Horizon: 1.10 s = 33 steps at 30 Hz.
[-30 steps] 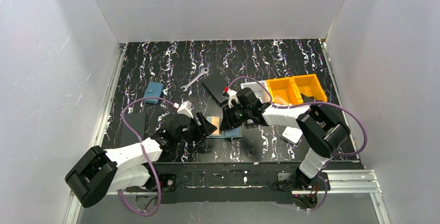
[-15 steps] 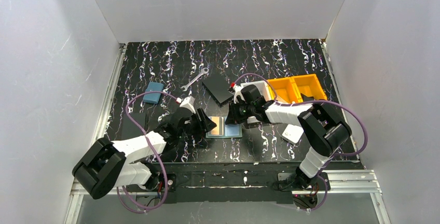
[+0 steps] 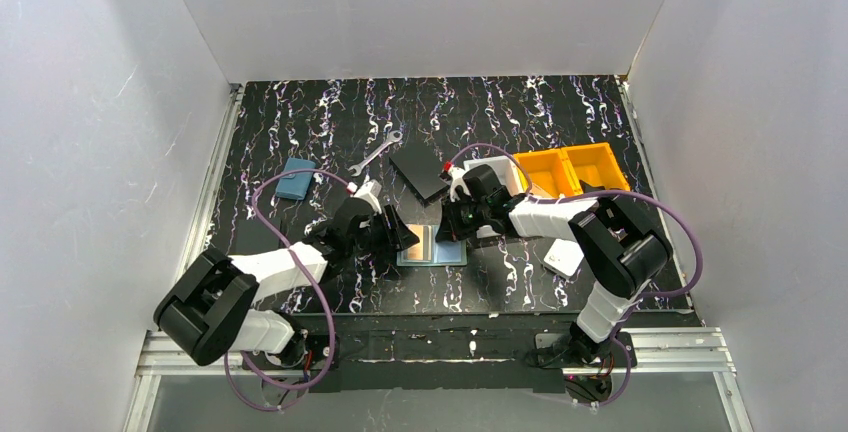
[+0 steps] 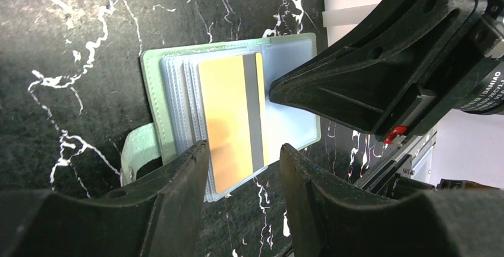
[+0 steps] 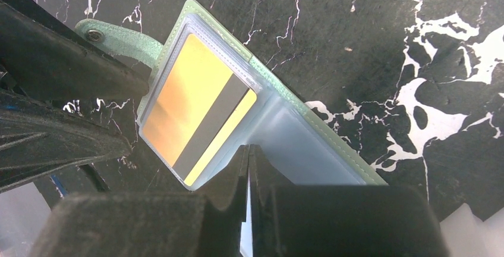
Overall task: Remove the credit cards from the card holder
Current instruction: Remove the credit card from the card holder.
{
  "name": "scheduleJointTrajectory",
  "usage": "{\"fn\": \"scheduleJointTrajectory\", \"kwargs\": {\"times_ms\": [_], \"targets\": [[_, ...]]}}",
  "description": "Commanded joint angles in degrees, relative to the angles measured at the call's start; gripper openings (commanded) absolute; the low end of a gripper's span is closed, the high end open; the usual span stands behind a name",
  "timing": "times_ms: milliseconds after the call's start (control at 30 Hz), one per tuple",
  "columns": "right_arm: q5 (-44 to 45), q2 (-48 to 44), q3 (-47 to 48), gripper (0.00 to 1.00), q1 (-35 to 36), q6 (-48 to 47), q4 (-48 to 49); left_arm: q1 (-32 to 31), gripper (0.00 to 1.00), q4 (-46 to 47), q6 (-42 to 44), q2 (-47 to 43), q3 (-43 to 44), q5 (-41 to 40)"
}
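The card holder (image 3: 448, 252) lies open on the black marbled table, mint-green with clear pale-blue sleeves (image 4: 156, 99) (image 5: 324, 150). A tan credit card (image 4: 229, 120) (image 5: 187, 105) with a grey stripe sits in a sleeve on its left half (image 3: 413, 244). My left gripper (image 4: 245, 150) is open, one finger at each side of the card's near edge, touching nothing (image 3: 398, 236). My right gripper (image 5: 248, 149) is shut, its tips resting on the holder's right-hand sleeve beside the card (image 3: 447, 231) (image 4: 279, 90). No light blue card shows.
A black square plate (image 3: 420, 170) and a wrench (image 3: 377, 152) lie behind the holder. A small blue pouch (image 3: 295, 178) sits at the left. Two orange bins (image 3: 572, 172) stand at the right, with a white box (image 3: 563, 258) in front of them.
My left arm has reached forward to the holder's left edge while its jaws narrowed. My right gripper has closed and its tips have come down on the right sleeve.
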Motion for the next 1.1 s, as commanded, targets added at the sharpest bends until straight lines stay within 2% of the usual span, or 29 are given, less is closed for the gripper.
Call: {"fn": "scheduleJointTrajectory", "kwargs": {"times_ms": [0,667,1067], "targets": [[1.4,1.5,1.7,0.08,0.1,-0.8,-0.9,0.6,0.46,-0.5,1.8,1.3,2.7,2.9],[2.8,3.4,2.8,0.06,0.1,-1.4,-3.0,1.0,0.48,-1.7,1.6,4.9,3.9,5.3],[3.5,2.3,2.6,0.07,0.1,-1.9,-3.0,1.1,0.51,-6.8,3.5,5.1,6.4,6.6]]}}
